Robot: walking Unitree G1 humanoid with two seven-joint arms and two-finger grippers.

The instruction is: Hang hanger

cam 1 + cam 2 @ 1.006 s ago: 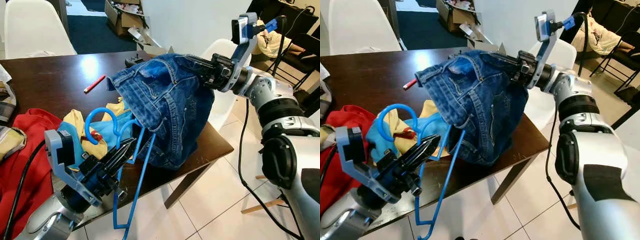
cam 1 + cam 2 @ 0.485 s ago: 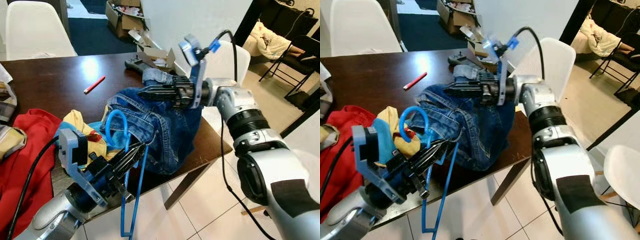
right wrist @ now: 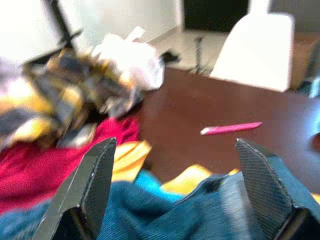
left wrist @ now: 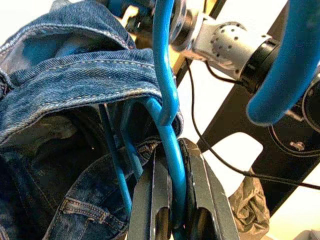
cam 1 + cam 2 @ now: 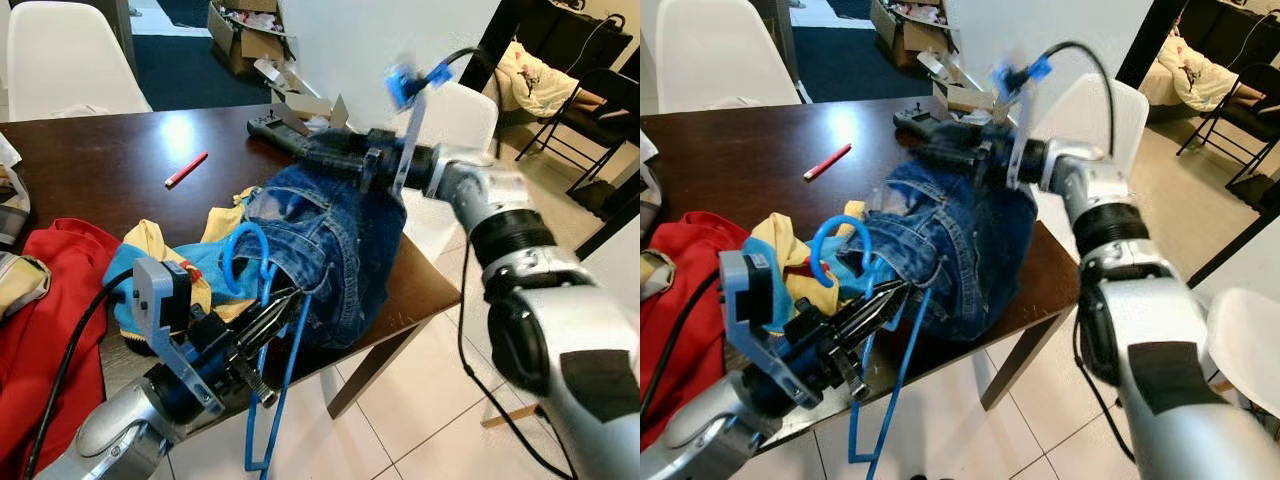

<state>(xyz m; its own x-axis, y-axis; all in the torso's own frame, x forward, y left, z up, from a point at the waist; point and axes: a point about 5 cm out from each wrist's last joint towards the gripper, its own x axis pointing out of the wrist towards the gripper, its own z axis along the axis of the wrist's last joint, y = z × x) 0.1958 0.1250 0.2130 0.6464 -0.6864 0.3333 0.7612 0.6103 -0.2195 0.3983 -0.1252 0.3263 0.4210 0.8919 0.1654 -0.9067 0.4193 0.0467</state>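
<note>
Now left pincer grips blue hanger (jeans draped over it)

no readable text, labels or numbers anywhere

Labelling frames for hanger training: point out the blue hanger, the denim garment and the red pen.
blue hanger [image 5: 243,253]: left eye view, hook loop.
denim garment [image 5: 345,250]: left eye view, front panel.
red pen [image 5: 827,161]: right eye view, mid-barrel.
</note>
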